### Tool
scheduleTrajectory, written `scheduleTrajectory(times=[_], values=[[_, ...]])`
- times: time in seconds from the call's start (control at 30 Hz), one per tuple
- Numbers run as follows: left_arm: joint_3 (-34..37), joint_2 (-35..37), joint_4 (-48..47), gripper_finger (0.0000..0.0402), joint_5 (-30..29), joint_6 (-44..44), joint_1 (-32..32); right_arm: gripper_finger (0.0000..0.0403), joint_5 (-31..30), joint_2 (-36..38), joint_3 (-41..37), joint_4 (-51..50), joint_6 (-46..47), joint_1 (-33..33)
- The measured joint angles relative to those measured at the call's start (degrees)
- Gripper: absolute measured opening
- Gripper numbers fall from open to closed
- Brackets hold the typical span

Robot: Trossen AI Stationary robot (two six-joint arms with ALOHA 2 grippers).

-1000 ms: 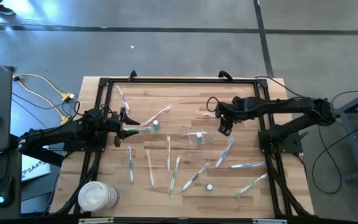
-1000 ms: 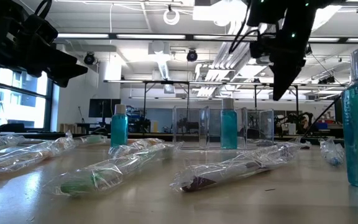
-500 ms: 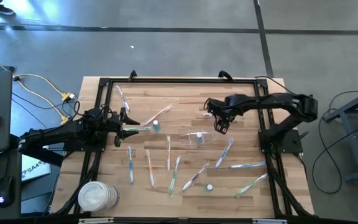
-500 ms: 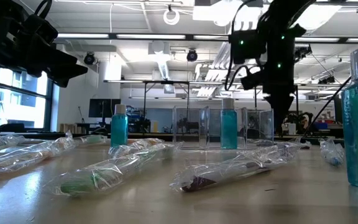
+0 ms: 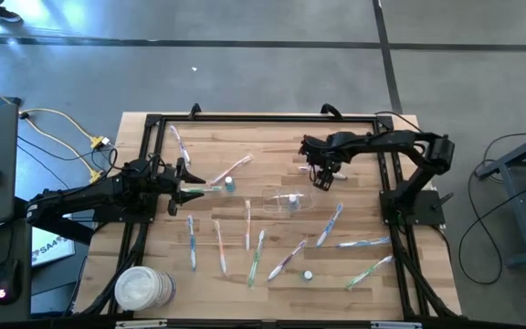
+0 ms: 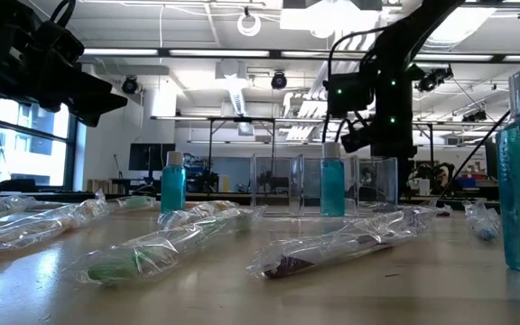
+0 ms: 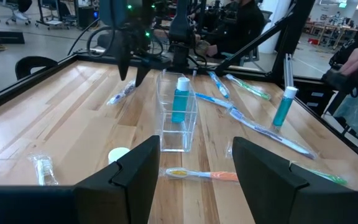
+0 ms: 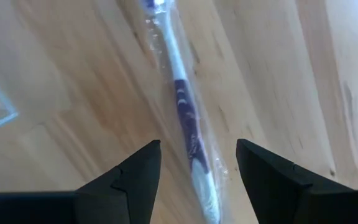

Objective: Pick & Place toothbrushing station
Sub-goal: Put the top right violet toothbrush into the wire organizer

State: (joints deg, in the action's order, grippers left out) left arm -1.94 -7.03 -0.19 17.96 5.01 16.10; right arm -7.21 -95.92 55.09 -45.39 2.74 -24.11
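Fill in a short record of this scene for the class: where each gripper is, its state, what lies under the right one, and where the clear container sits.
left gripper: open, empty, at table's left side
right gripper: open, empty, above a wrapped toothbrush
container: mid-table, holding a blue bottle
other toothbrushes: scattered on the table, none held
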Motion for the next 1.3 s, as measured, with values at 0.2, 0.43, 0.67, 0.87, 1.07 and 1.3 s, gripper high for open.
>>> scheduleTrajectory(times=[0.2, 0.43, 0.67, 0.87, 1.07, 1.3], values=[[0.01, 0.00, 0.00, 0.0203, -0.02, 0.00, 0.02, 0.0203, 0.01, -0.02, 0.00, 0.13, 0.00, -0.45], [0.01, 0.00, 0.00, 0.0203, -0.01, 0.01, 0.01, 0.0203, 1.66, -0.02, 0.00, 0.39, -1.02, -0.45], [0.01, 0.00, 0.00, 0.0203, -0.02, 0.01, 0.02, 0.0203, 1.43, -0.02, 0.00, 0.95, -1.09, -0.45], [0.01, 0.00, 0.00, 0.0203, -0.02, 0.03, 0.01, 0.0203, 1.82, -0.02, 0.00, 1.11, -1.07, -0.45], [0.01, 0.00, 0.00, 0.0203, -0.02, 1.29, 0.02, 0.0203, 2.80, -1.82, 0.01, 1.08, -1.09, -0.51], [0.01, 0.01, 0.00, 0.0203, -0.02, 1.30, 0.00, 0.0202, 5.83, -5.38, 0.28, 0.94, -1.99, -1.80]])
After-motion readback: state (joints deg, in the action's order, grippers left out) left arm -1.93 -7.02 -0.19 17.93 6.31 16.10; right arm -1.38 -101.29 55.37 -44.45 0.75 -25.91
